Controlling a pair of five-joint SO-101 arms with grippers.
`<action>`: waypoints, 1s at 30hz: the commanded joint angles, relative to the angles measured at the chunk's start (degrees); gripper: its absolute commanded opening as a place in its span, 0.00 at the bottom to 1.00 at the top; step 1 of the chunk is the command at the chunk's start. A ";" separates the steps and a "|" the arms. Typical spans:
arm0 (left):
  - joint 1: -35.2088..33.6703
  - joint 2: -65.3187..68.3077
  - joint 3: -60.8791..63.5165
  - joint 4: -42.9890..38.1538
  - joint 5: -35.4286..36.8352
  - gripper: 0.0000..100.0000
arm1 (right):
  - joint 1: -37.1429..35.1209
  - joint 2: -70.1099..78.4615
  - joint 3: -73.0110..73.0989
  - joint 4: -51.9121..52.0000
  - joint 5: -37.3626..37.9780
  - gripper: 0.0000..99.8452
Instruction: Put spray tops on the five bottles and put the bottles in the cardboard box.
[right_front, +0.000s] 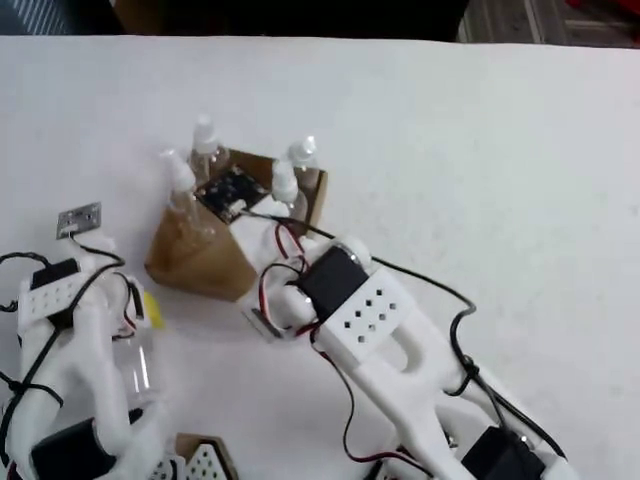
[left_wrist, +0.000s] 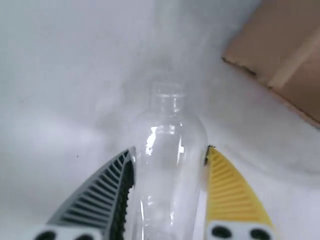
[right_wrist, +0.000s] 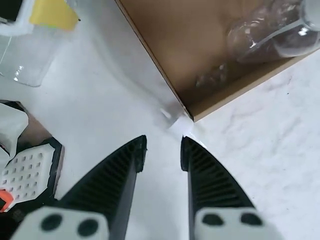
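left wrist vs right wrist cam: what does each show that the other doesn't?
Left wrist only: the bare neck of the held bottle, no spray top on it, with the left gripper clamped on its sides. Right wrist only: the right gripper, open, by a corner of the cardboard box, and a bottle inside the box. Both: the held bottle, the box, the white table.

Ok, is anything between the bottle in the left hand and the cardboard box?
No object lies on the table between the bottle in the left hand and the cardboard box. The open right hand sits at the box's near corner, though, and four capped bottles stand inside.
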 joint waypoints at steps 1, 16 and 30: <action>-0.04 1.98 0.26 -1.76 -1.58 0.03 | -0.48 -1.54 0.44 -0.48 0.70 0.08; -9.45 1.80 -2.99 -2.11 -1.58 0.02 | -0.04 -3.47 9.05 10.33 14.95 0.08; -11.91 1.89 -3.87 -5.36 -1.58 0.02 | 6.55 -27.56 42.46 -11.65 30.51 0.08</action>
